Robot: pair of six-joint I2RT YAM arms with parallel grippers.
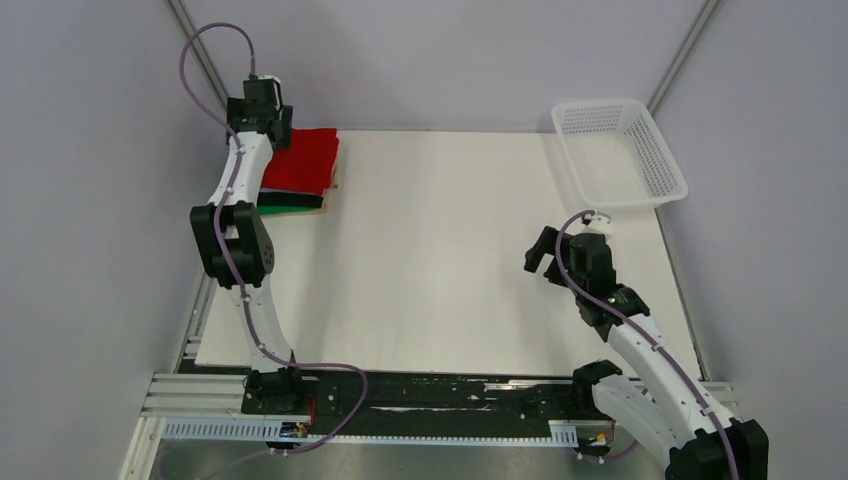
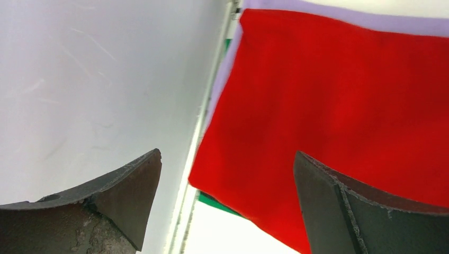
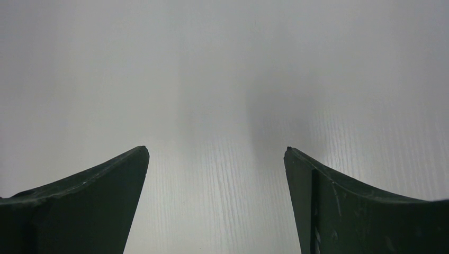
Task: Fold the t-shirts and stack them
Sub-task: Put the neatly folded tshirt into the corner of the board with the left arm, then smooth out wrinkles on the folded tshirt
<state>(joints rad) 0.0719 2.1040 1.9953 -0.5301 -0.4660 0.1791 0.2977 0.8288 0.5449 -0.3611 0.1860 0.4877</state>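
A folded bright red t-shirt (image 1: pixel 302 160) lies on top of a stack at the table's far left. A green one (image 1: pixel 290 202) and a black one (image 1: pixel 300 211) show as edges beneath it. In the left wrist view the red t-shirt (image 2: pixel 339 95) fills the right side, with a lavender edge (image 2: pixel 381 22) and a green sliver (image 2: pixel 217 203) under it. My left gripper (image 1: pixel 272 128) (image 2: pixel 227 159) is open and empty, hovering over the stack's far left corner by the wall. My right gripper (image 1: pixel 545 258) (image 3: pixel 217 151) is open and empty above the bare table, right of centre.
A white plastic mesh basket (image 1: pixel 600 104) stands at the far right corner of the white table (image 1: pixel 440 260). Grey walls (image 2: pixel 95 79) close in behind and on the left. A black rail (image 1: pixel 440 395) runs along the near edge by the arm bases.
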